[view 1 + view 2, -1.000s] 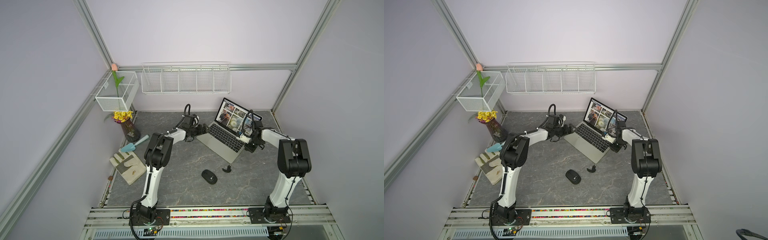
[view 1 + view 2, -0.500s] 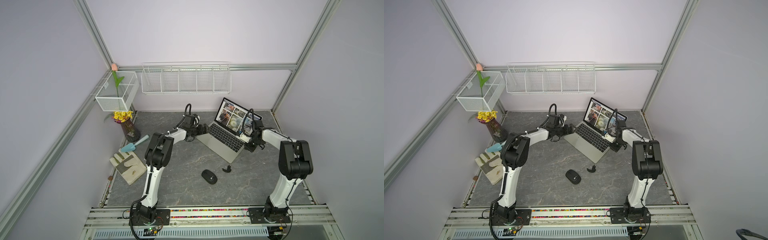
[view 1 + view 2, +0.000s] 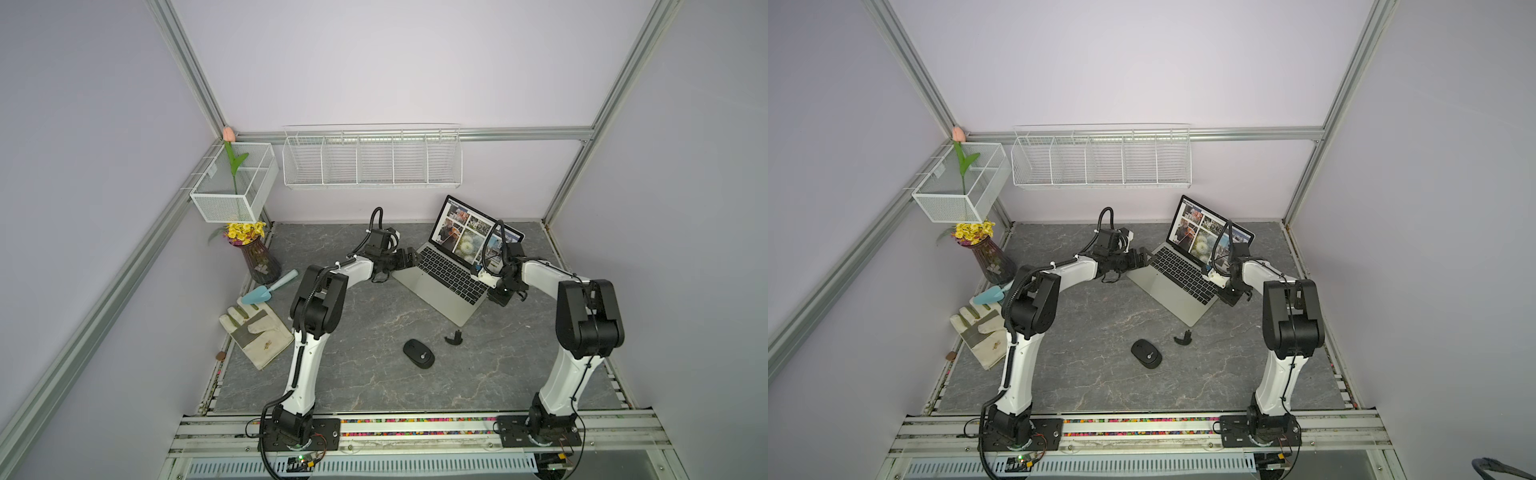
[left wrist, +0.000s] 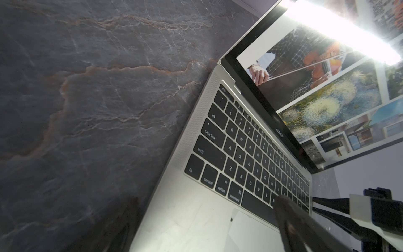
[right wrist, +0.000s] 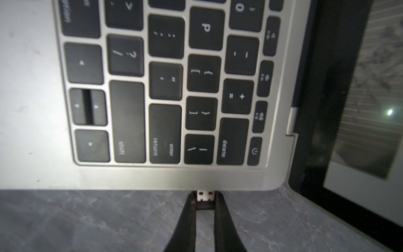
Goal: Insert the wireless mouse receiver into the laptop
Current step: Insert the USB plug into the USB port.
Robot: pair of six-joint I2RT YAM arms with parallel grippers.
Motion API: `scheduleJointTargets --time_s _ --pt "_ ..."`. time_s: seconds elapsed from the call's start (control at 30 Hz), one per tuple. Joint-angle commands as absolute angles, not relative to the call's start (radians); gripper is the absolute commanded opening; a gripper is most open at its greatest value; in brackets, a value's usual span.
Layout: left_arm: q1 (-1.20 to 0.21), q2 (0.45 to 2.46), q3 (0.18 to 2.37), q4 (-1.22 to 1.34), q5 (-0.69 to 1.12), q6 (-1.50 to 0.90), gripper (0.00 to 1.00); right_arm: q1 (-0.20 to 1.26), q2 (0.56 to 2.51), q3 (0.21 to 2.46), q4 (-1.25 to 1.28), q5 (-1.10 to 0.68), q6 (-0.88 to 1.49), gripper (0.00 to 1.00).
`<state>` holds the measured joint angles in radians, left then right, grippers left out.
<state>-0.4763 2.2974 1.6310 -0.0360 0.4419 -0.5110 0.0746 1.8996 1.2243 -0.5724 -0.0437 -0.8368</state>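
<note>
The receiver [image 5: 205, 195] is pinched by the right end effector [image 5: 205, 199] at the edge of the laptop [image 5: 32, 109], bare counter [image 5: 87, 218] behind; the left end effector [image 3: 411, 259] is spread.

Laptop [image 5: 28, 98] matt silver metal; keys [image 5: 127, 122] matt black plastic; tabletop [image 4: 87, 109] veined stone-look, matt.

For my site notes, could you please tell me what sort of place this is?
Probably a robot test cell: aluminium frame, two arms bolted to a rail, and staged props such as laptop and vase.
</note>
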Motion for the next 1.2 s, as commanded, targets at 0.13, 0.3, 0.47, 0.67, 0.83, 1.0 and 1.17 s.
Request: scheduleJointTargets --time_s 0.13,0.3,0.47,0.67,0.83,1.0,1.17 --pt "-0.490 2.348 1.623 -0.137 0.413 -0.505 0.99 0.068 1.845 1.142 -0.410 -0.107 -0.834 0.06" --pt "-0.490 2.362 1.634 -0.147 0.415 -0.509 0.99 0.059 1.827 1.124 -0.377 -0.122 -0.827 0.07" --pt "-0.477 2.351 1.620 -0.152 0.397 -0.510 0.99 0.018 1.792 1.099 -0.393 -0.143 -0.857 0.07" --pt "-0.462 2.342 1.614 -0.152 0.394 -0.504 0.99 0.004 1.775 1.096 -0.430 -0.158 -0.896 0.07" --pt "-0.462 2.352 1.618 -0.140 0.415 -0.515 0.99 0.023 1.818 1.105 -0.428 -0.146 -0.894 0.07" --pt "-0.472 2.372 1.625 -0.132 0.443 -0.522 0.99 0.046 1.841 1.092 -0.370 -0.146 -0.863 0.07" --pt "-0.501 2.387 1.623 -0.135 0.453 -0.524 0.99 0.073 1.884 1.107 -0.360 -0.094 -0.872 0.07"
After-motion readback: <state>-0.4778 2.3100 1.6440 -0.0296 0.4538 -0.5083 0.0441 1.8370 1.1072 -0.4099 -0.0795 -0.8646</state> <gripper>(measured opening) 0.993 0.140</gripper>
